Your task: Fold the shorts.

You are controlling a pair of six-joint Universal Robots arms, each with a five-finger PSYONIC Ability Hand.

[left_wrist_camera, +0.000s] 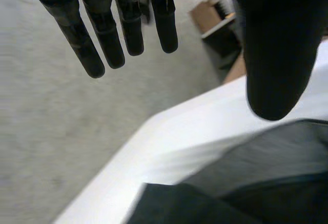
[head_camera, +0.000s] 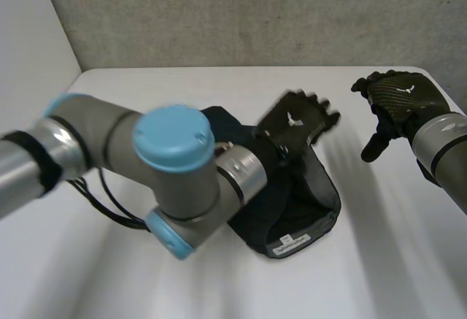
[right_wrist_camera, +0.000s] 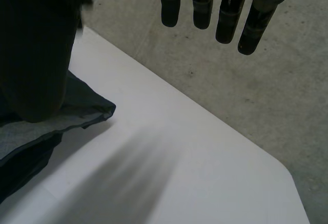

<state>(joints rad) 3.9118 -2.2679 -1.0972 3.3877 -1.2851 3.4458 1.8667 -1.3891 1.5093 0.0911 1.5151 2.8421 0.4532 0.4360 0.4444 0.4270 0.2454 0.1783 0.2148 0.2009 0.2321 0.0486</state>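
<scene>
Hovering over the far part of the dark navy fabric shorts, the black left hand has straight fingers and holds nothing. The shorts lie bunched at the middle of the white table, with a white label at their near edge. The black right hand hangs relaxed and empty towards the table's right edge, well apart from the cloth. A grab into that bunched heap could likely catch several layers and fold them crooked. The grey left arm crosses the shorts and hides their left side.
</scene>
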